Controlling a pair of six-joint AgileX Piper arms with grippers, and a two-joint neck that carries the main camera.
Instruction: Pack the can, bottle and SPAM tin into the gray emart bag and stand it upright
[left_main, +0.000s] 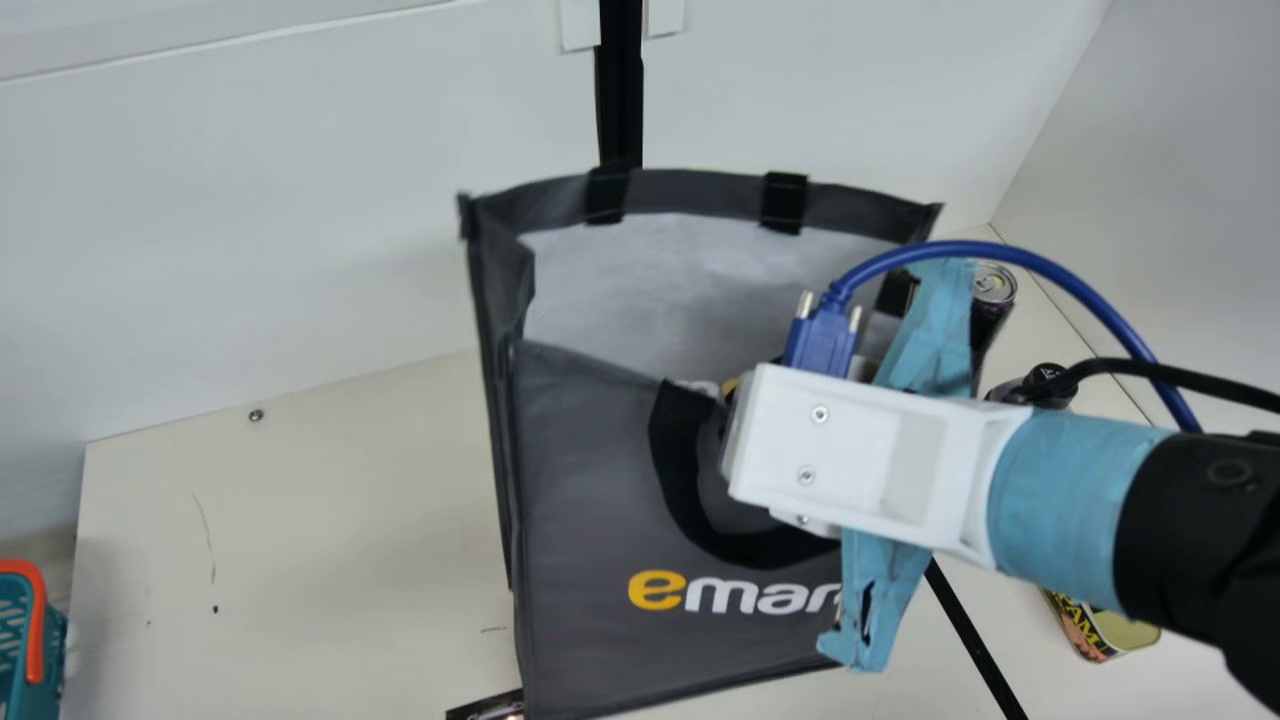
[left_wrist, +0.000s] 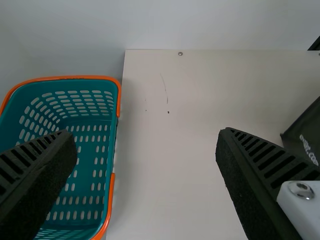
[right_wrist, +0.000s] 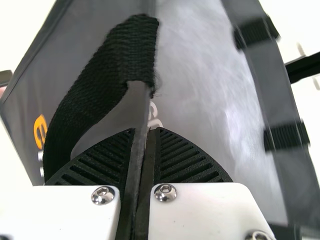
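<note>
The gray emart bag (left_main: 590, 480) was found near the middle of the cream table (left_main: 330, 560), standing with its mouth open upward and its pale lining (left_main: 650, 280) exposed in the main view. The right gripper (left_main: 860, 460) was at the near rim of the bag, its arm coming in from the right of the main view. In the right wrist view, the right gripper (right_wrist: 142, 131) was closed, its two ribbed fingers pressed together on the near panel's top edge, with the cloth running between them. The black handle (right_wrist: 90, 95) of that panel formed a loop just beside the fingers. The can (left_main: 993, 285) was outside the bag, to its right, partly hidden behind a light blue part of the right arm. The bottle (left_main: 1045, 383) was outside also, near the can, mostly concealed by the arm, with its black cap in sight. The SPAM tin (left_main: 1110, 635) rested on the table beyond the bag's right side, partly covered by the right arm. The left gripper (left_wrist: 146, 134) was wide open, its fingers well apart and nothing held between them. A teal basket (left_wrist: 85, 145) with orange handles was noted at the left edge of the table. A blue cable (left_main: 1085, 290) arched over the right gripper's mount, and a black strap (left_main: 970, 630) crossed the table between the bag and the SPAM tin.
</note>
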